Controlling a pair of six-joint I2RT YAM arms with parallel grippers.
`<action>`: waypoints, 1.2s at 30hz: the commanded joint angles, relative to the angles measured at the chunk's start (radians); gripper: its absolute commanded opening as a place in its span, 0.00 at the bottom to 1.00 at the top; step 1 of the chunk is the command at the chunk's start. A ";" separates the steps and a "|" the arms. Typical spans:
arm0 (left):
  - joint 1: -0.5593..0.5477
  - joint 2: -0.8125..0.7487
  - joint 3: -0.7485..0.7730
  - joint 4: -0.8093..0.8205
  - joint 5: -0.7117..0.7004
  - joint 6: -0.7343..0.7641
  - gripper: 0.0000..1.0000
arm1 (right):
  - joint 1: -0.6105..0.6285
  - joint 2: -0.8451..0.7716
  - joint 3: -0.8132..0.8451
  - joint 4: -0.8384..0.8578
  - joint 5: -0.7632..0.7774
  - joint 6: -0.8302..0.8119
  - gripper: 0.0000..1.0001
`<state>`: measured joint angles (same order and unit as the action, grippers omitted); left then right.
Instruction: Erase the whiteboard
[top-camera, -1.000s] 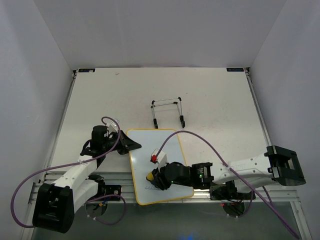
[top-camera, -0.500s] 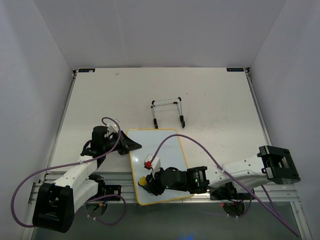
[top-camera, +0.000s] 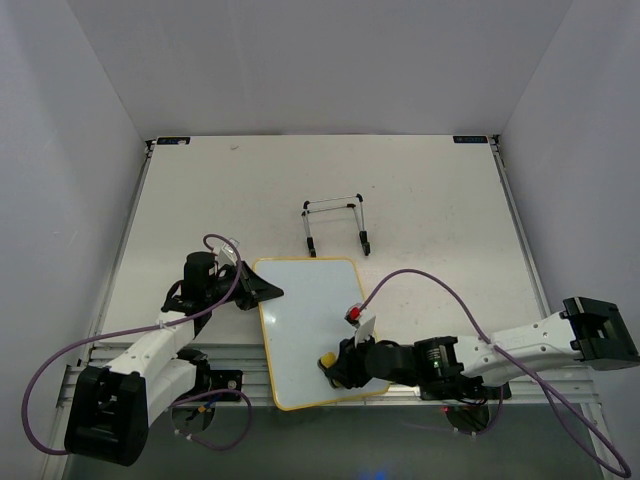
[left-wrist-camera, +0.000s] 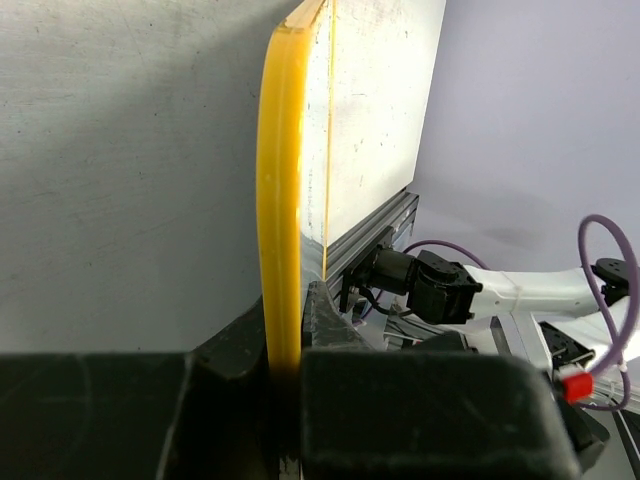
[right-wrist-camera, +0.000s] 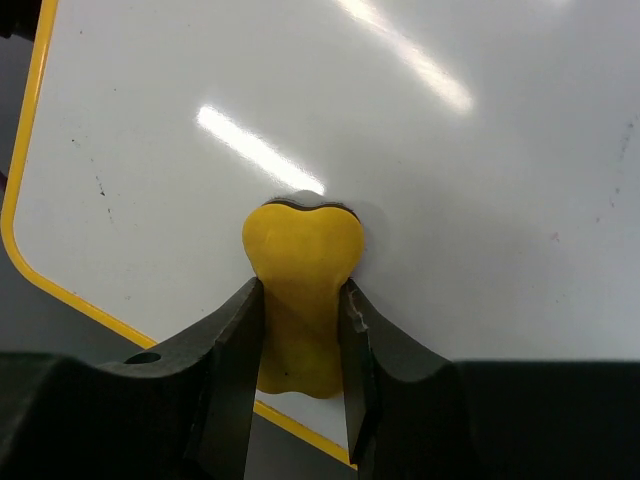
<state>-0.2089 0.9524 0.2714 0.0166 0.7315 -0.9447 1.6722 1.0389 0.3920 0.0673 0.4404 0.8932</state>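
Table: pale top, walled on three sides. Whiteboard is held up off the table top, tilted, at near-centre of the table, between the two arms, long axis running away from the bases, slightly skewed; surface glossy white w/ a few faint specks in the right wrist view, yellow frame all round. Left arm reaches in from the L side; left gripper is clamped on the board's left frame edge near the far corner, jaws tight on the yellow rim per the left wrist view. Right arm lies low along the near edge; right gripper is closed on a yellow eraser, pressed onto the board around the middle of its near half. Wire stand sits upright beyond the board, apart from it.
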 joint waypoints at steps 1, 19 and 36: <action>-0.006 -0.014 -0.005 -0.050 -0.198 0.069 0.00 | 0.012 -0.006 -0.140 -0.304 -0.016 0.163 0.08; -0.006 -0.015 -0.034 -0.024 -0.182 0.037 0.00 | 0.033 0.189 0.122 -0.042 -0.021 -0.169 0.08; -0.004 -0.056 -0.035 -0.053 -0.182 0.049 0.00 | -0.001 0.484 0.439 -0.046 -0.101 -0.353 0.08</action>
<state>-0.1982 0.9123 0.2394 0.0288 0.7208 -0.9550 1.6943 1.4578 0.8436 0.0784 0.4091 0.5526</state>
